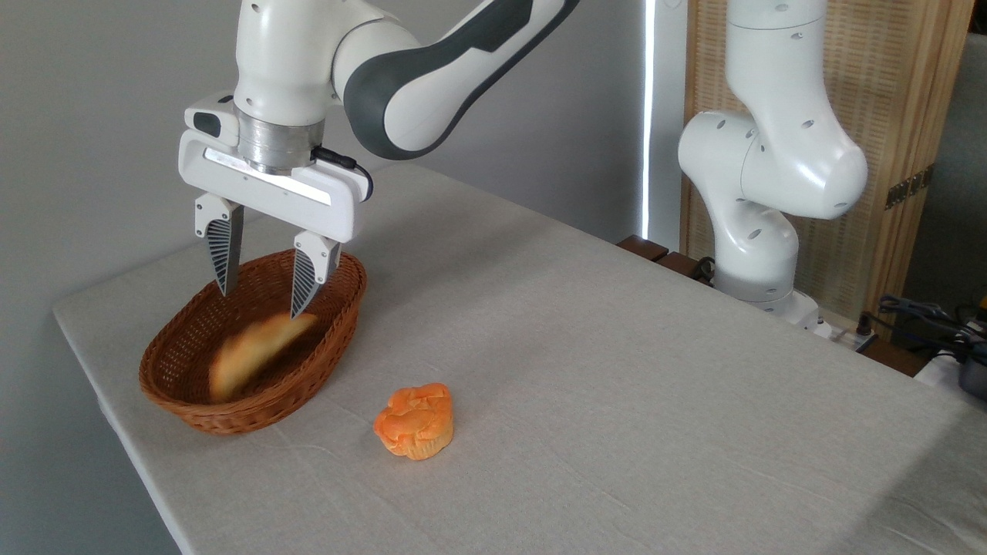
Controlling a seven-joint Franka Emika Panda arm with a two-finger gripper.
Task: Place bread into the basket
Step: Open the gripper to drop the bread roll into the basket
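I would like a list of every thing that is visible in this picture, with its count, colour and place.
bread: one, golden-yellow, blurred, inside the basket below the gripper
basket: one, reddish-brown wicker, near the left end of the table
muffin-shaped bun: one, orange, on the table right of the basket
table: one, covered with a light grey cloth
wooden screen: one, light brown, behind the table at right
cables: several, dark, at the right edge
gripper: one, white with dark ribbed fingers, open, above the basket
arms: two, white and grey, one holding the gripper from the top, one at back right
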